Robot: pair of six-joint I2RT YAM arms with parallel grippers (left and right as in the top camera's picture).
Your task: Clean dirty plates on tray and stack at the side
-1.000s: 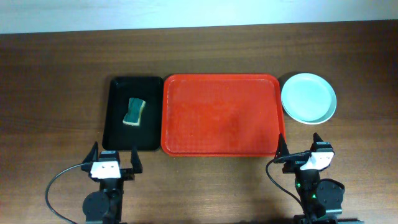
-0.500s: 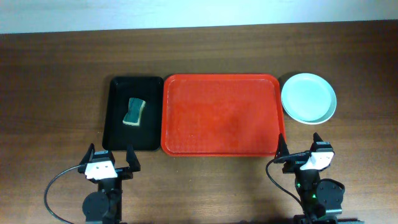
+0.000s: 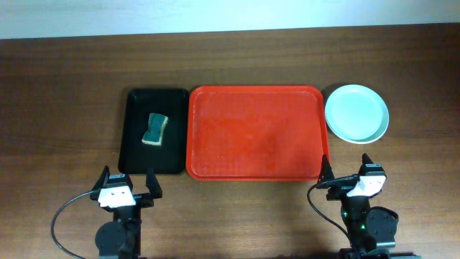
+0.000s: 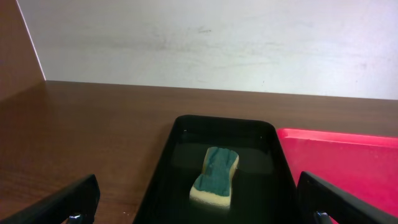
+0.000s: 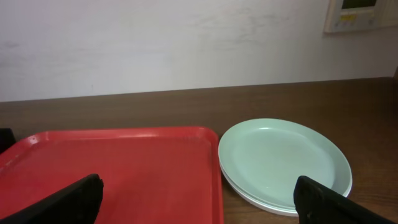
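Note:
The red tray (image 3: 255, 133) lies in the middle of the table with nothing on it; its surface also shows in the right wrist view (image 5: 124, 168) and the left wrist view (image 4: 348, 162). The plates (image 3: 356, 114) sit stacked on the table just right of the tray, a pale mint green one on top (image 5: 283, 155) with a white rim showing beneath it. My left gripper (image 3: 129, 178) hangs open in front of the black tray, and nothing is held between its fingers (image 4: 200, 208). My right gripper (image 3: 346, 173) is open and holds nothing (image 5: 199, 205), near the red tray's front right corner.
A smaller black tray (image 3: 133, 155) lies against the red tray's left side, holding a green and yellow sponge (image 3: 154, 129), seen straight ahead in the left wrist view (image 4: 215, 176). A pale wall runs along the table's far edge.
The left gripper has shifted slightly left, then stayed still. The right gripper, plates and trays have not moved.

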